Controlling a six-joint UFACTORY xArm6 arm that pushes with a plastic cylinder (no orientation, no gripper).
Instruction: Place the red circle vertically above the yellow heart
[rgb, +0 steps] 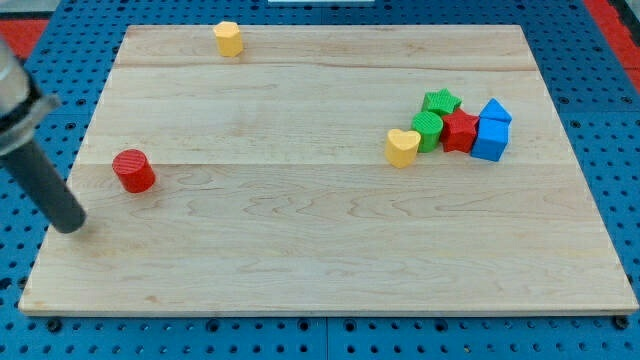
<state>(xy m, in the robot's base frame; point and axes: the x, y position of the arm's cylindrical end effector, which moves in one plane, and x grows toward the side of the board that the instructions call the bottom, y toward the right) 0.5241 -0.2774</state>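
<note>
On pale wood board (330, 250), blue pegboard (610, 120) around; red circle (132, 170) left.

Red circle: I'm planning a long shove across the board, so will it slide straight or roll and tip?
The red circle stands on its flat end, squat, so it probably slides rather than tips. Its round side may let it slip off my tip. The wooden board looks smooth, likely low drag.
</note>
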